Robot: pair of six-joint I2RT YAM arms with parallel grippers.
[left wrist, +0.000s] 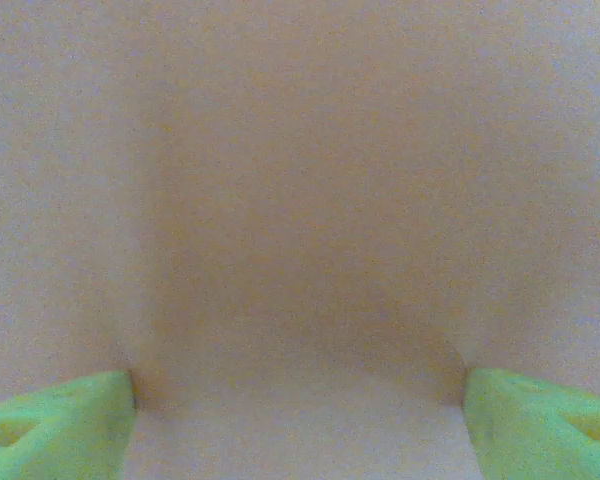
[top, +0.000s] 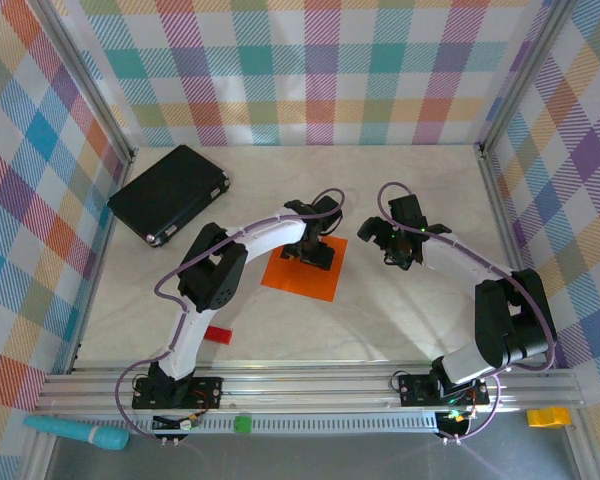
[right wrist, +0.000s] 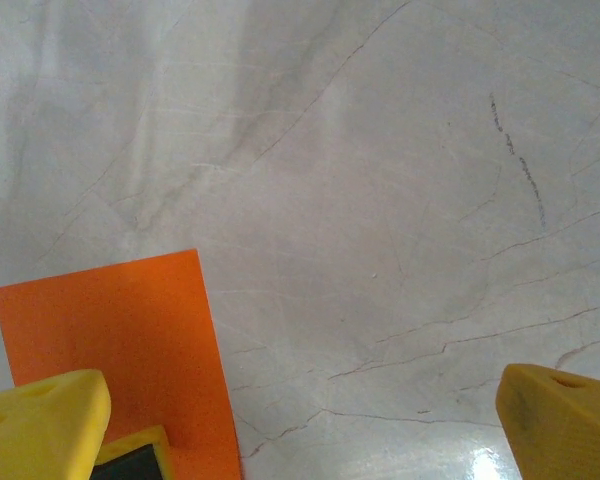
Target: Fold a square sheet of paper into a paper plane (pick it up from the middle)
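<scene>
The square sheet of paper (top: 302,275) is bright orange and lies flat and unfolded in the middle of the table; a paper plane is out of view. My left gripper (top: 311,249) is down over the sheet's far half. In the left wrist view its green fingertips (left wrist: 50,425) stand wide apart at the bottom corners, open, against a blurred pale surface. My right gripper (top: 394,246) hovers open over bare table just right of the sheet. In the right wrist view its yellow fingertips (right wrist: 40,425) are far apart, and a corner of the sheet (right wrist: 110,335) lies at lower left.
A black flat case (top: 170,193) lies at the back left near the metal frame. A small red block (top: 218,334) sits by the left arm's base. A teal tool (top: 75,432) and a yellow piece (top: 545,416) lie in front of the front rail. Checked walls enclose three sides.
</scene>
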